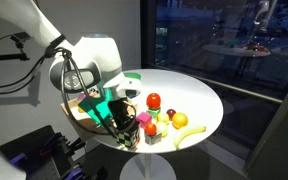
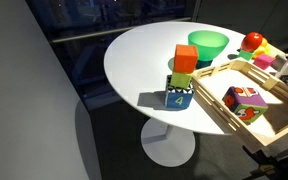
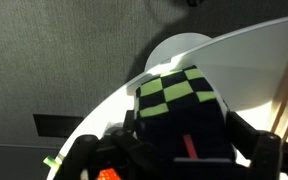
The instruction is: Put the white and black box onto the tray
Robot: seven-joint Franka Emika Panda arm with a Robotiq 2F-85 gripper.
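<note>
In the wrist view my gripper (image 3: pixel 189 140) is shut on the white and black box (image 3: pixel 179 100), a cube that looks black with pale yellow-green checks here. It hangs over the rim of the round white table (image 3: pixel 244 60). A strip of the light-wood tray (image 3: pixel 286 95) shows at the right edge. In an exterior view the gripper (image 1: pixel 125 119) is low at the table's near edge, beside the tray (image 1: pixel 82 108); the box is hard to make out there. The tray (image 2: pixel 279 108) also shows in an exterior view, holding a colourful cube (image 2: pixel 244 102).
A stack of three blocks (image 2: pixel 181 78), orange on green on blue, stands at the tray's corner. A green bowl (image 2: pixel 208 45) sits behind it. Small colourful fruits (image 1: pixel 164 115) lie on the table beside the gripper. The table's edge drops off close by.
</note>
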